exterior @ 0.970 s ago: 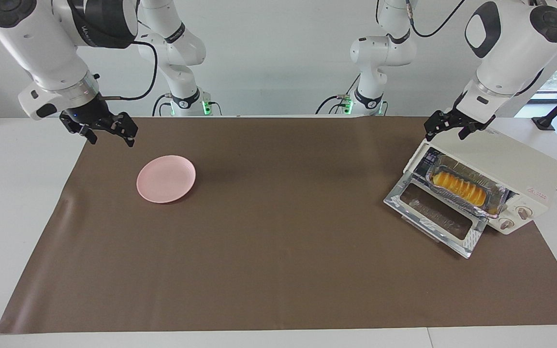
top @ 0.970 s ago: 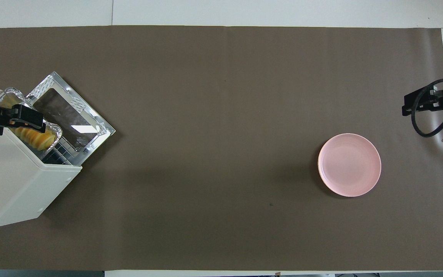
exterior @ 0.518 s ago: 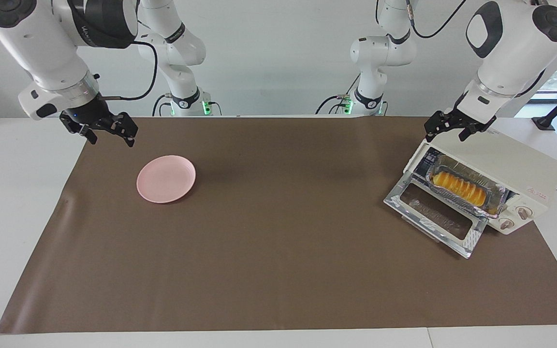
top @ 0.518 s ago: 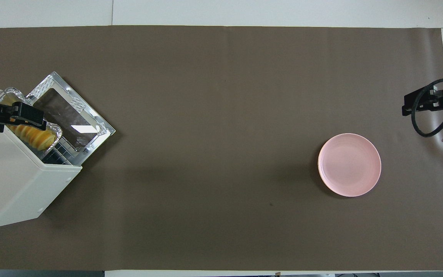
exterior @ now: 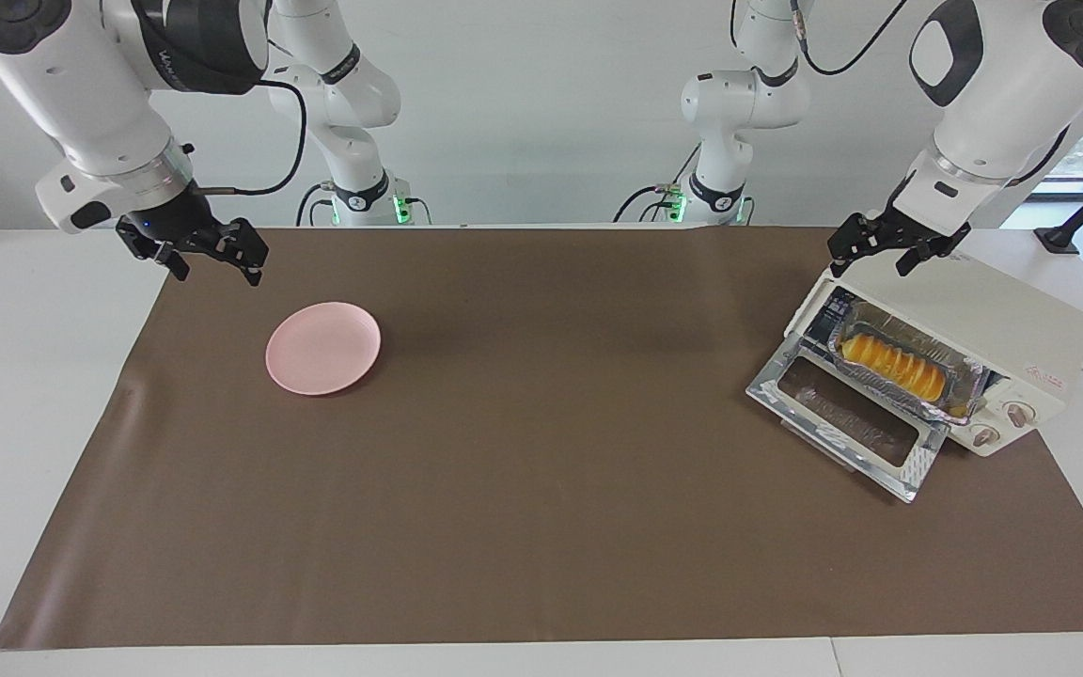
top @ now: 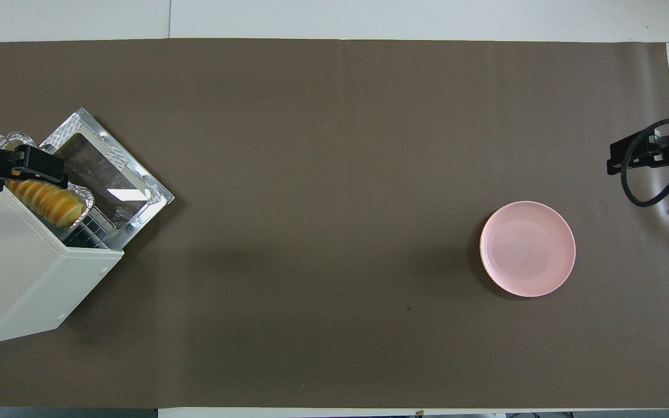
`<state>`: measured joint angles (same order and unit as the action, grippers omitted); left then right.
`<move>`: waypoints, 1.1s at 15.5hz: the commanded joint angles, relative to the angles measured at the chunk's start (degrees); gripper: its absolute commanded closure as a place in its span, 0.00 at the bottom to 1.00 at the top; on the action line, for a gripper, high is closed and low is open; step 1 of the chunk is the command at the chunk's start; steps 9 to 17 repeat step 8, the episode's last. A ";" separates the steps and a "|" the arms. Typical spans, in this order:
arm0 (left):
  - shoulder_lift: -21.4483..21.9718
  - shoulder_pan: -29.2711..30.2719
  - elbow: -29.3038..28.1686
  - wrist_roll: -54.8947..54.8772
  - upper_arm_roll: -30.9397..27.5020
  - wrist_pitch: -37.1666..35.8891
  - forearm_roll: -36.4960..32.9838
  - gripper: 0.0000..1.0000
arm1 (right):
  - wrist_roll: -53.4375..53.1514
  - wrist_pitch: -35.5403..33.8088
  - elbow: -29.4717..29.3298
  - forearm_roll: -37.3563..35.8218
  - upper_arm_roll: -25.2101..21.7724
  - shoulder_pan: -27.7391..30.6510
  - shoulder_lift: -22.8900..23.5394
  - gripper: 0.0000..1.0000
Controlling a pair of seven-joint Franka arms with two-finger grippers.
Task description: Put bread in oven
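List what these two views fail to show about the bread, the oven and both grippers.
- Bread: its underside and lower sides, hidden by the foil tray in both views.
- Oven: the inside, roofed over in the overhead view, where the picture's edge also cuts its body.
- Left gripper, over the oven: the overhead edge cuts its arm.
- Right gripper: only partly inside the overhead edge.

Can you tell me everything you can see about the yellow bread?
The bread is a long yellow-orange loaf made of ridged, slice-like pieces in a row. It lies flat in a crinkled silver foil tray, which sits on the rack in the mouth of the cream-white oven. The oven's glass door hangs open in front of it. Nothing grips the bread; the left gripper hangs above the oven's top.
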<state>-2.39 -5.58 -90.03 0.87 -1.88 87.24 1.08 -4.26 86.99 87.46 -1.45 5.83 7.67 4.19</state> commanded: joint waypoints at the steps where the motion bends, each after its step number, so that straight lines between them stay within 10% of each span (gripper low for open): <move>1: -1.21 0.22 1.88 -0.87 -0.05 -1.10 0.59 0.00 | 1.54 -0.33 0.87 -0.66 0.41 0.59 -1.11 0.00; 17: -0.51 0.48 1.35 -0.87 0.12 -0.84 0.33 0.00 | 1.45 -0.33 0.96 -0.66 0.41 0.59 -1.11 0.00</move>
